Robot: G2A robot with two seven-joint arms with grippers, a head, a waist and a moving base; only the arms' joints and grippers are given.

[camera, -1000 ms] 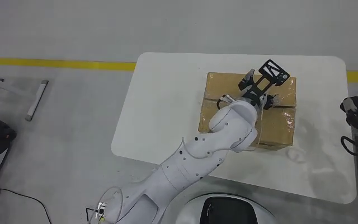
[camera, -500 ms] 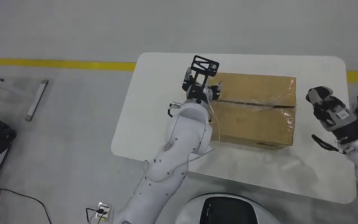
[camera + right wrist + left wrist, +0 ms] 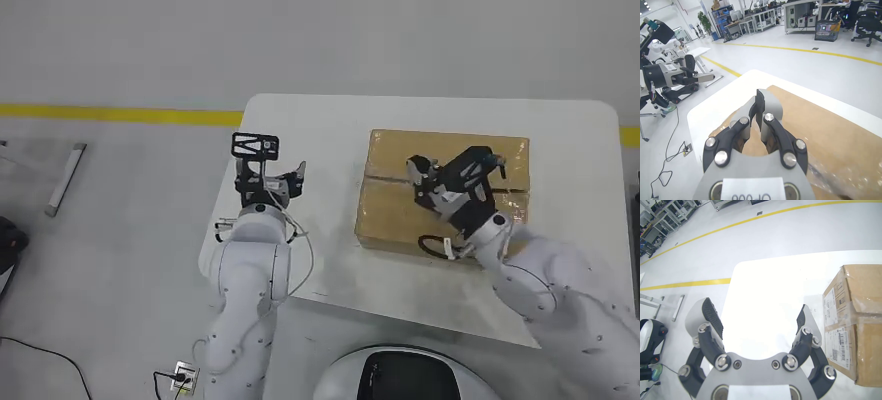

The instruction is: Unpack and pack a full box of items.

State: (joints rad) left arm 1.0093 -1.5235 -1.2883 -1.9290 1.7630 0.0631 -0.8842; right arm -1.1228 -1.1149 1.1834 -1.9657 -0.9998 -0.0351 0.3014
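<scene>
- The box is brown cardboard, long, with a flat top. Its flaps are shut.
- Shiny clear tape runs along the middle line of the lid and folds down over the short end.
- The box sits on the white table. In the top view it is a little past the middle, toward 1 o'clock.
- The flaps are down and taped, so what is inside is hidden.
- The right claw is over the top of the box, near the middle of the lid. Its two fingers are pressed together with nothing between them.
- I cannot tell if the right claw touches the lid.
- The left claw is spread wide and holds nothing.
- In the top view the left claw is at 9 o'clock from the box, well apart from it, over the table's edge.
- The top view looks down on the lid. The left wrist view looks at the short end of the box, where white labels are stuck on the cardboard.
- The right wrist view looks low across the lid. Far off past the table corner, it shows the left claw from the side.
- A yellow line on the floor runs past the table on its 12 o'clock side.
</scene>
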